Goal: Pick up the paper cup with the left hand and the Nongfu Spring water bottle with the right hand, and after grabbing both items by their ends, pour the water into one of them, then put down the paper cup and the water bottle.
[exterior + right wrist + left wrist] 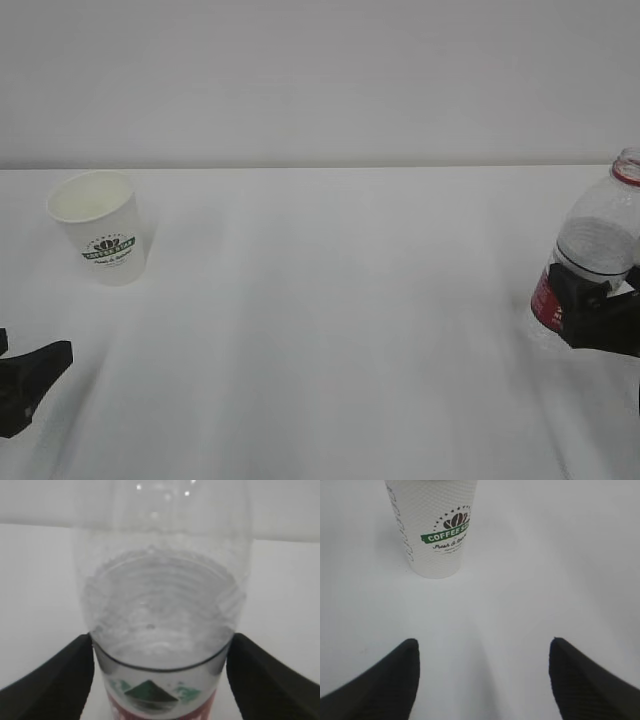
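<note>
The paper cup [98,228] stands upright at the far left of the white table, its green logo facing me. My left gripper [35,375] hovers low, near the front left edge and short of the cup. In the left wrist view the cup [432,530] is ahead and left of centre, and the left gripper [482,647] is open with only table between its fingers. The Nongfu Spring water bottle [595,235] stands at the right edge. My right gripper [572,297] is open, with a finger close on each side of the bottle [160,605] at the label's top. The water level is unclear.
The white table [330,330] stretches between the cup and the bottle, with a pale wall behind its far edge. The bottle has a red neck ring [626,172] and no cap that I can see.
</note>
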Controlling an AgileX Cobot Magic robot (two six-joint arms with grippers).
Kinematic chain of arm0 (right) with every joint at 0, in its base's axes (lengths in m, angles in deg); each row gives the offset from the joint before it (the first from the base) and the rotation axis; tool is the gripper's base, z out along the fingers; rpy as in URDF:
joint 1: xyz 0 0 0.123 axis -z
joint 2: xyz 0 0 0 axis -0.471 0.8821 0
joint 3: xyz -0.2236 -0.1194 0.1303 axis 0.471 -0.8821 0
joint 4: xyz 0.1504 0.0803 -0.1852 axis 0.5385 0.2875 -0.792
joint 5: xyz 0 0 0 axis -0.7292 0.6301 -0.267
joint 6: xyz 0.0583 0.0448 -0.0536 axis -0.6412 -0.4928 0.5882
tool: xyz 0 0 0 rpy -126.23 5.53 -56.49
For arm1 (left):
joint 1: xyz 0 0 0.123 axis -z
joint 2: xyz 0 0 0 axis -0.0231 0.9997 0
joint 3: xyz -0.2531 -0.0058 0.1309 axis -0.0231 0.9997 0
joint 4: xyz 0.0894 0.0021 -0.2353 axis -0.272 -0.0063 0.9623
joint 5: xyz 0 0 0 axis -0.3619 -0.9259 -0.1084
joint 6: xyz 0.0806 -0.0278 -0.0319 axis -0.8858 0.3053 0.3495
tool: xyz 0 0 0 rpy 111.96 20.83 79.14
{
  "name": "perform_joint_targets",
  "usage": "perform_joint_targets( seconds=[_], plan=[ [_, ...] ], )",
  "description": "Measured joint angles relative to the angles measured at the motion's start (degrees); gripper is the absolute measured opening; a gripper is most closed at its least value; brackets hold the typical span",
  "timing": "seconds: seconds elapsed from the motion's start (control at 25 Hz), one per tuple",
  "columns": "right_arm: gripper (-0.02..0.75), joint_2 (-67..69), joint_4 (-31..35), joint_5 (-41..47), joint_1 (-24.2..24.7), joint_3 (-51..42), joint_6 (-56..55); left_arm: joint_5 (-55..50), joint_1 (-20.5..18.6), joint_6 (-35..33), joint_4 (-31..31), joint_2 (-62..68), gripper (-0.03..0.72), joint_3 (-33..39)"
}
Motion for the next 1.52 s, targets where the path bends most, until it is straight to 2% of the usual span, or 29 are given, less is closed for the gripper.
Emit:
perform_joint_targets(
  seconds=[1.0, 1.28, 1.52],
  plan=[
    [0.621, 9.6, 0.2, 0.0, 0.0, 6.8, -0.2, 0.0, 0.0, 0.0, 0.1, 0.0, 0.587, 0.0],
    [0.498, 9.6, 0.3, 0.0, 0.0, 6.8, -0.2, 0.0, 0.0, 0.0, 0.1, 0.0, 0.587, 0.0],
    [0.473, 9.6, 0.4, 0.0, 0.0, 6.8, -0.2, 0.0, 0.0, 0.0, 0.1, 0.0, 0.587, 0.0]
  ],
)
